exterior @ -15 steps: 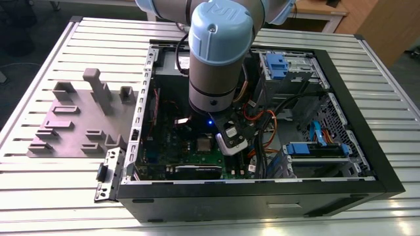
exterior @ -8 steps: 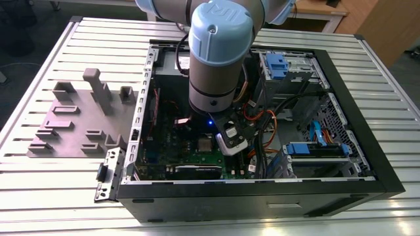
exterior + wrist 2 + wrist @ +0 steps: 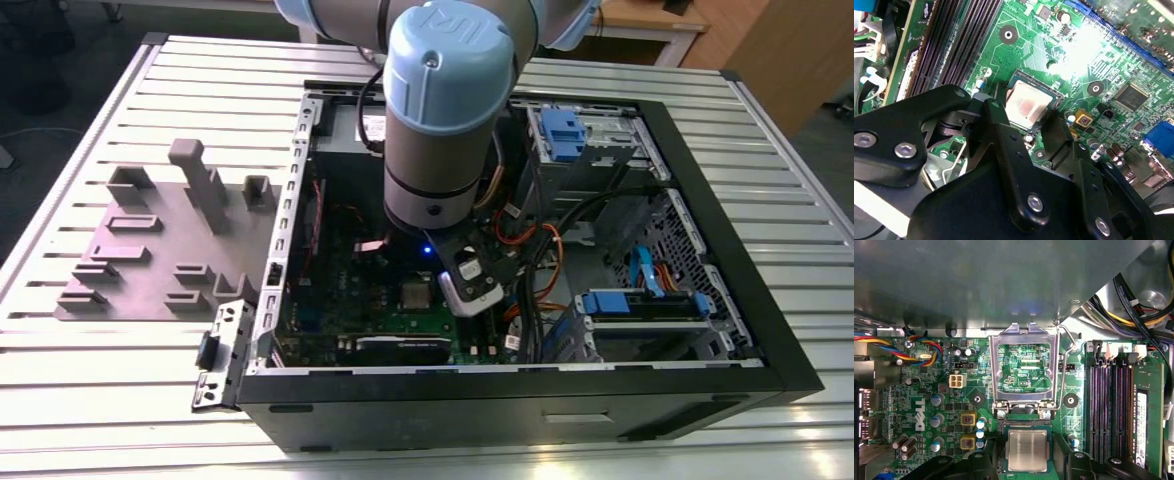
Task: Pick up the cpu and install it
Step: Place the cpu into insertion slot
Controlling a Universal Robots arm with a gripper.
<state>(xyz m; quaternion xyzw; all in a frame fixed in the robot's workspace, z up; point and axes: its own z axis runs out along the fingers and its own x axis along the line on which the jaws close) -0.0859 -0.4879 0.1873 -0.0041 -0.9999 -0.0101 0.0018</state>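
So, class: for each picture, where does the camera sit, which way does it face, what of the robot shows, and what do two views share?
Exterior view: off the arm, looking down into the open computer case; the arm shows.
First wrist view: on the wrist, facing the motherboard squarely; claw fingers show.
Second wrist view: on the wrist, looking aslant along the claw at the motherboard.
Shared: both wrist views show the cpu between the open claw's fingers.
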